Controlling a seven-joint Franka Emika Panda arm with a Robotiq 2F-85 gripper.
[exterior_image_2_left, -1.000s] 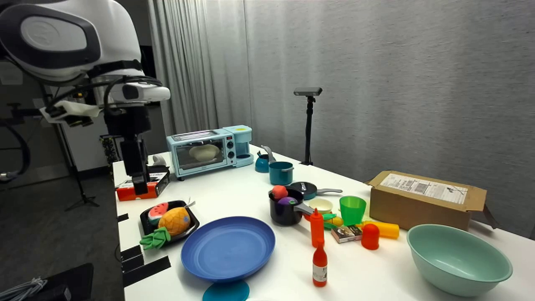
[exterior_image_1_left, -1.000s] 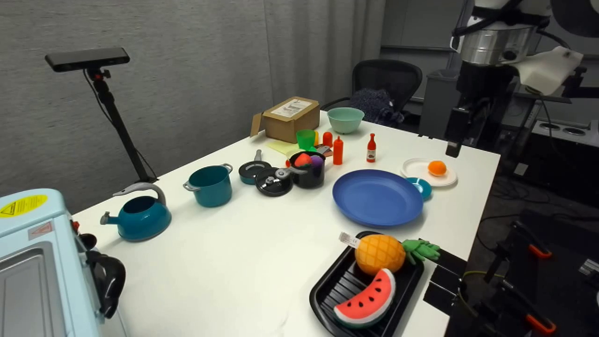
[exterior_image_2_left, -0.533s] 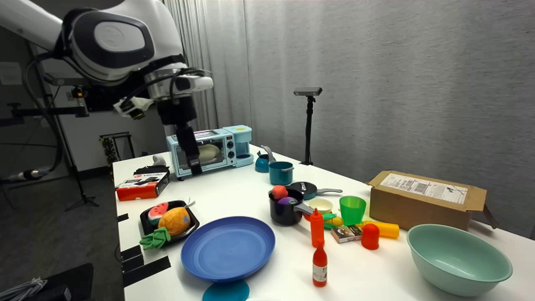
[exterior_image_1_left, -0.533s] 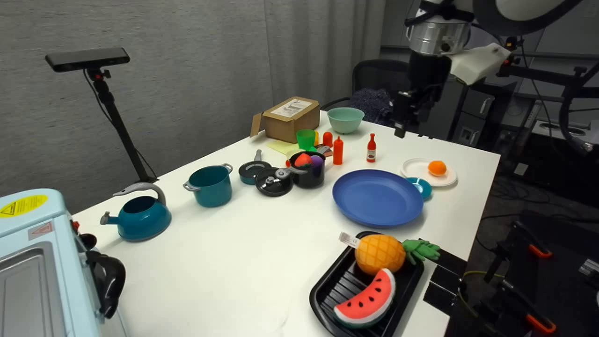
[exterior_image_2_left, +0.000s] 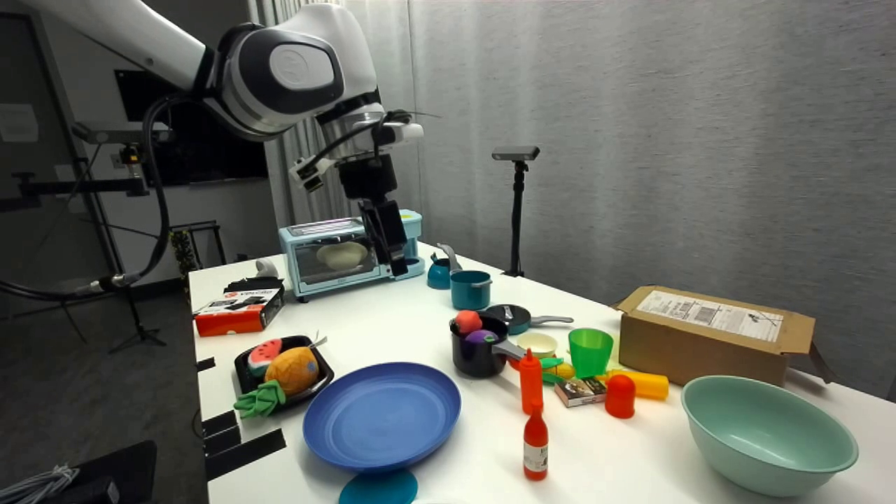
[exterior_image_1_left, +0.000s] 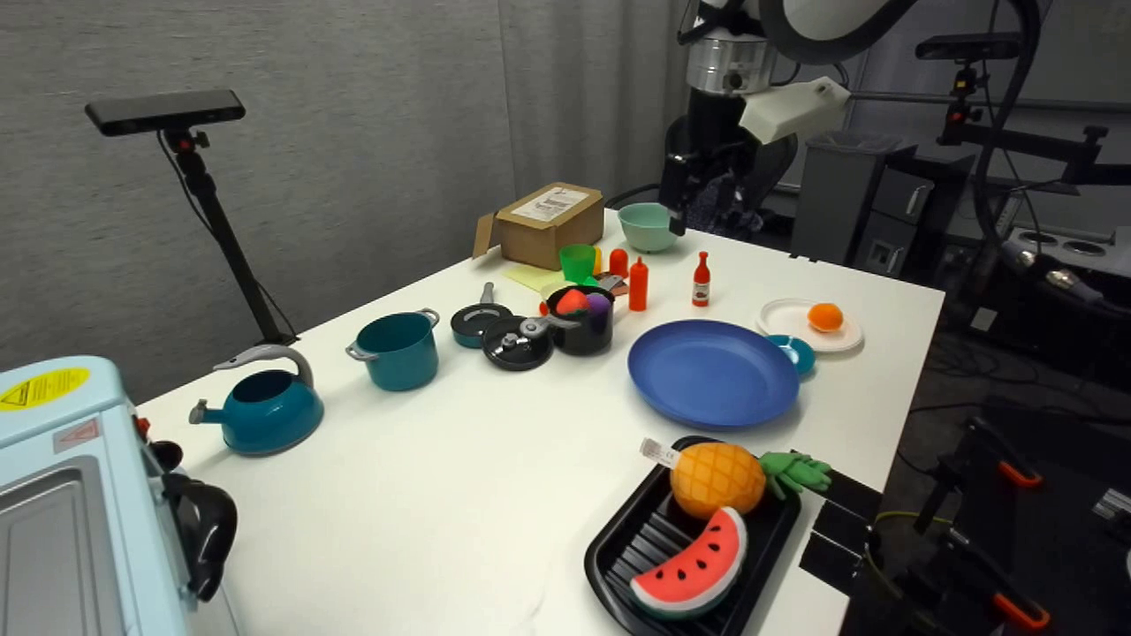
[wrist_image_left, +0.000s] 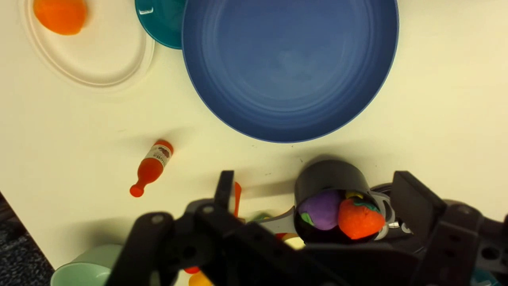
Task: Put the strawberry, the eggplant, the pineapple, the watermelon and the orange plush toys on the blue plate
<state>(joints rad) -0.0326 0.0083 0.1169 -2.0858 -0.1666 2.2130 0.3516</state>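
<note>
Just swung in, my gripper [wrist_image_left: 314, 188] hangs, jaws wide and framing strawberry [wrist_image_left: 359, 220] and eggplant [wrist_image_left: 324, 211] in the pot [wrist_image_left: 331, 174] below, likely next for the blue plate [wrist_image_left: 289, 71] ahead; watermelon [exterior_image_1_left: 698, 567] sits well apart.

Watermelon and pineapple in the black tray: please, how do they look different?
The watermelon is a curved slice; the pineapple is round and whole. The watermelon has a red face with dark seeds; the pineapple is orange with a grid pattern. The pineapple has green leaves, the watermelon a green rind. Both lie in the black tray, the leaves over its rim.
</note>
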